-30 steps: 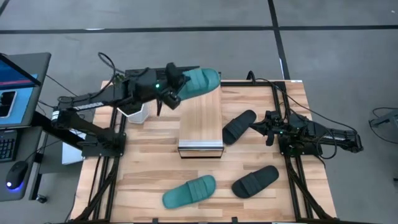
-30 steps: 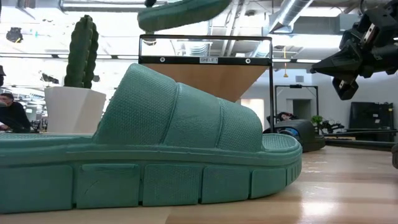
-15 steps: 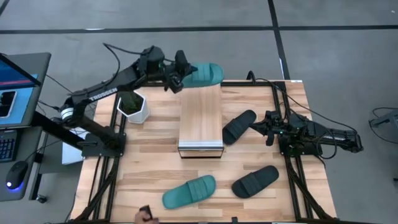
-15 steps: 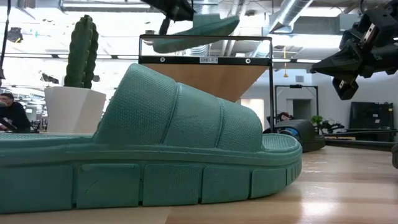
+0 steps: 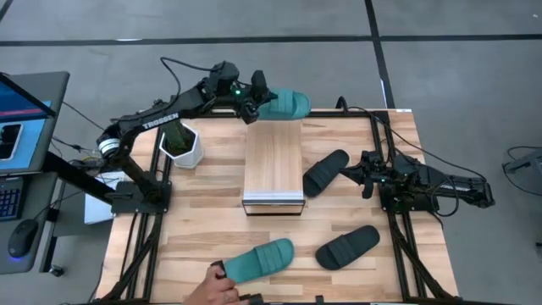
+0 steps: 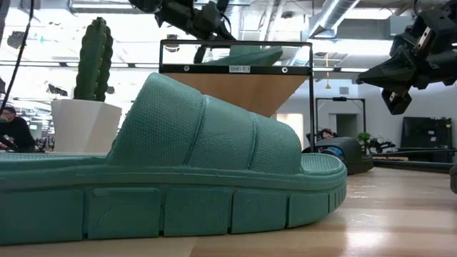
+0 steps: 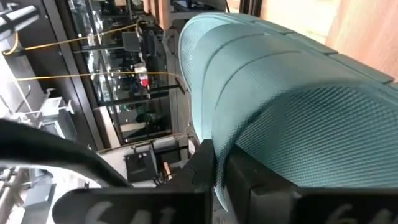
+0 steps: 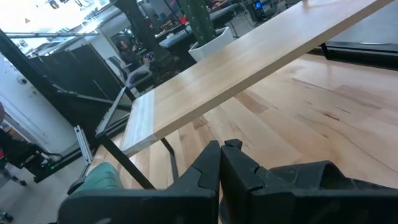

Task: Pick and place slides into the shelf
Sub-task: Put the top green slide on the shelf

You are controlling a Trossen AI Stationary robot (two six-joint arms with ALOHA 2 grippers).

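My left gripper (image 5: 254,100) reaches to the table's far edge and is shut on a teal slide (image 5: 286,104), which sits at the far end of the shelf (image 5: 273,165). In the low view this slide (image 6: 246,56) is level with the shelf top (image 6: 235,68). A second teal slide (image 5: 258,261) lies sole down near the near edge, and a person's hand (image 5: 216,286) touches its heel. Two black slides (image 5: 326,172) (image 5: 347,246) lie on the table's right half. My right gripper (image 5: 366,175) hovers shut beside the upper black slide. My left gripper holds the teal slide by its ribbed strap (image 7: 214,146), at the strap's edge, pinched between the two fingers (image 7: 202,171). It comes from the table's left, roughly level. The slide lies level at the shelf's far end; whether its sole rests on the plank I cannot tell.
A potted cactus (image 5: 180,144) stands on the table left of the shelf, under my left arm. A laptop (image 5: 21,119) sits off the table's left side. Cables run along the right arm's base (image 5: 398,152). Bare wood lies between the shelf and the near slides.
My left gripper carried the teal slide toward the far edge and a little right, then down, from above the shelf to the level of the shelf top at its far end. A person's hand came in over the near edge and reached the near teal slide.
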